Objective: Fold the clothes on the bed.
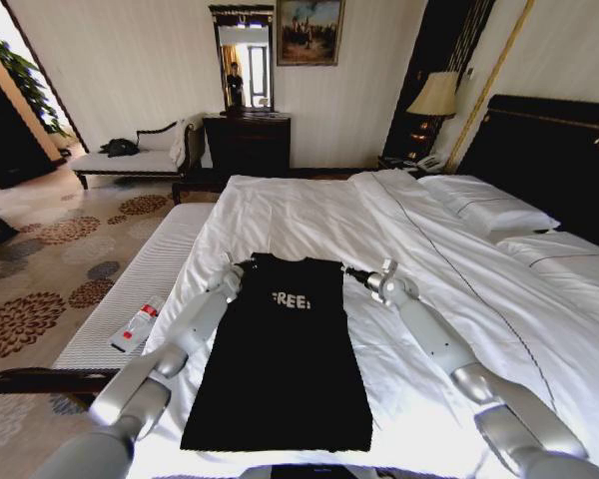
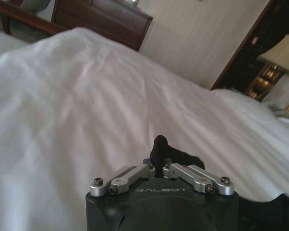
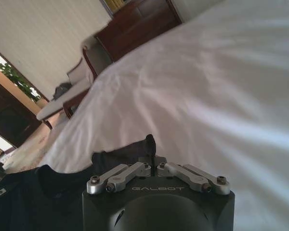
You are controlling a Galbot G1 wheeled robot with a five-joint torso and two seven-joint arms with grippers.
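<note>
the black t-shirt [image 1: 285, 354] is held up by its shoulders above the white bed [image 1: 479, 299], near the foot end and toward the bench side, its collar pointing to the far edge of the bed and its hem toward the robot, with the sleeves tucked in so it forms a long narrow panel. white "free!" lettering shows across the chest. the left gripper [image 1: 242, 267] sits at the shirt's left shoulder corner and the right gripper [image 1: 351, 270] at the right shoulder corner, both arms stretched forward along the shirt's two long sides. in the left wrist view the left gripper [image 2: 159, 149] has its fingers pressed together on a small fold of black cloth, with the white duvet beyond it. in the right wrist view the right gripper [image 3: 151, 147] likewise has its fingers closed, pinching the edge of the shirt [image 3: 48, 192], which spreads dark beside it. left of the bed stands a narrow white bench [image 1: 130, 289] with a small red and white item [image 1: 137, 326] lying on it. past the bed's far edge a dark dresser [image 1: 246, 145] stands against the wall.
</note>
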